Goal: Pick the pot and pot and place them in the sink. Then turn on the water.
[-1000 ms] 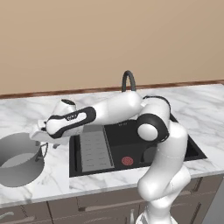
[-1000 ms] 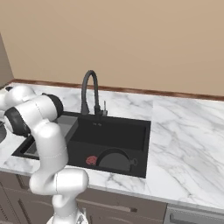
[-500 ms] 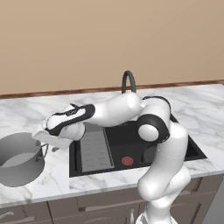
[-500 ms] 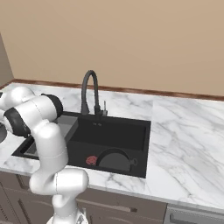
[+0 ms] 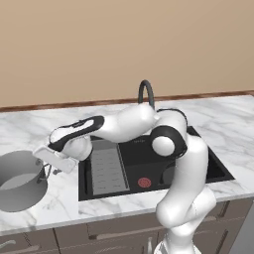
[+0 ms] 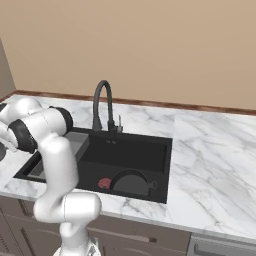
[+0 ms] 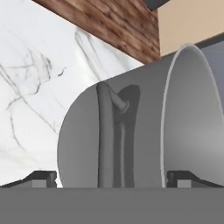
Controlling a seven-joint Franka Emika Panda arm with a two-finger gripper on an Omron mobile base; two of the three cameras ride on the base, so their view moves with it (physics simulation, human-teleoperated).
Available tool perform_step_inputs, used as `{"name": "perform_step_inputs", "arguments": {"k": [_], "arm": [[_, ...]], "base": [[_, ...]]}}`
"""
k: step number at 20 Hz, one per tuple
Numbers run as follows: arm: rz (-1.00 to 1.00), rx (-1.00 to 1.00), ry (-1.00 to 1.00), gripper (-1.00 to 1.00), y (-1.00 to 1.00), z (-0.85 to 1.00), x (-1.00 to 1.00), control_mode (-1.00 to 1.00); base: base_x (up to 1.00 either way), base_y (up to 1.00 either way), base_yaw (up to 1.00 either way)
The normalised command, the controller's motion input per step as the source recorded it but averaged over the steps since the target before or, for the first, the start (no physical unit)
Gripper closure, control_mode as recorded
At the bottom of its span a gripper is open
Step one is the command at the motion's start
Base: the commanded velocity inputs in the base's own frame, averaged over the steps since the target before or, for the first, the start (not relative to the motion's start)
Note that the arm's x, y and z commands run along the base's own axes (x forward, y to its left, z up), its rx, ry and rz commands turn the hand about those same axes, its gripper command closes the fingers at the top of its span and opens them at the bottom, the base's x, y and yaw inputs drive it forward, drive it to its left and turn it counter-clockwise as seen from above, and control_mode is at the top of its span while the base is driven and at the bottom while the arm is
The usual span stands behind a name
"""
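The grey stockpot (image 5: pixel 20 181) is cut off by the left edge.

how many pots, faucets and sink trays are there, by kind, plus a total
pots: 2, a grey stockpot on the counter and a dark pot in the sink
faucets: 1, black gooseneck
ribbed trays: 1, grey
total: 4

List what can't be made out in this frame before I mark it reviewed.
- Grey pot: cut off by the left edge of the left base view; the hand view shows just its wall and one loop handle.
- Dark pot in the sink: the robot arm hides most of it in the left base view.
- Gripper: its open fingertips barely rise above the bottom edge of the hand view, so contact with the grey pot is unclear.
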Motion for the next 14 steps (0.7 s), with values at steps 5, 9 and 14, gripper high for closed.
{"name": "perform_step_inputs", "arguments": {"k": [5, 9, 14], "arm": [[-0.01, 0.0, 0.09, -1.0, 0.39, 0.0, 0.0, -1.0], [0.0, 0.0, 0.07, -1.0, 0.23, 0.0, 0.0, -1.0], [0.0, 0.0, 0.08, 1.0, 0.23, 0.0, 0.0, -1.0]], "base": [[0.0, 0.0, 0.0], [0.0, 0.0, 0.0], [0.0, 0.0, 0.0]]}}
